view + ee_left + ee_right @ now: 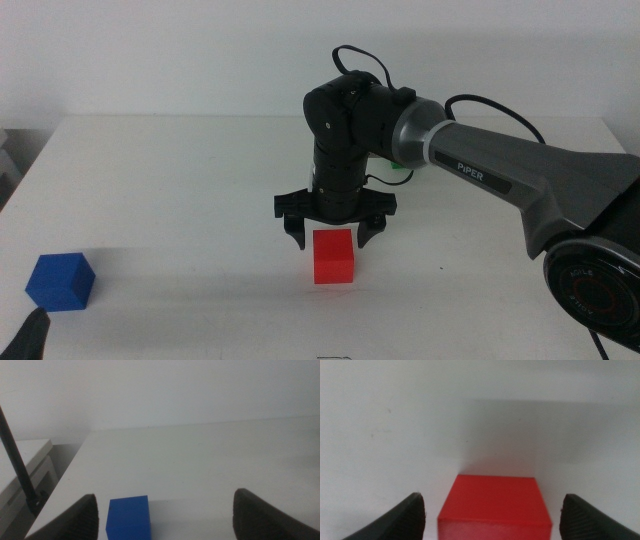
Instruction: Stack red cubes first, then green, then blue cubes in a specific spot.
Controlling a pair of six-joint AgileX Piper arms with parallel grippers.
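Note:
The red cube (334, 258) rests on the white table near the middle front. My right gripper (331, 236) hangs open just above and behind it, one jaw on each side, neither touching; in the right wrist view the red cube (494, 507) lies between the spread jaws of the right gripper (492, 502). Only a sliver of the green cube (398, 166) shows behind the right arm. The blue cube (60, 281) sits at the front left. My left gripper (30, 335) waits by the bottom left corner, open, with the blue cube (128, 517) just ahead of it near the left jaw of the left gripper (167, 510).
The right arm's thick grey link (500, 170) crosses the right half of the table. The table's left edge (75, 465) runs close to the blue cube, with a white cabinet (25, 470) and a dark cable (17, 460) beyond it.

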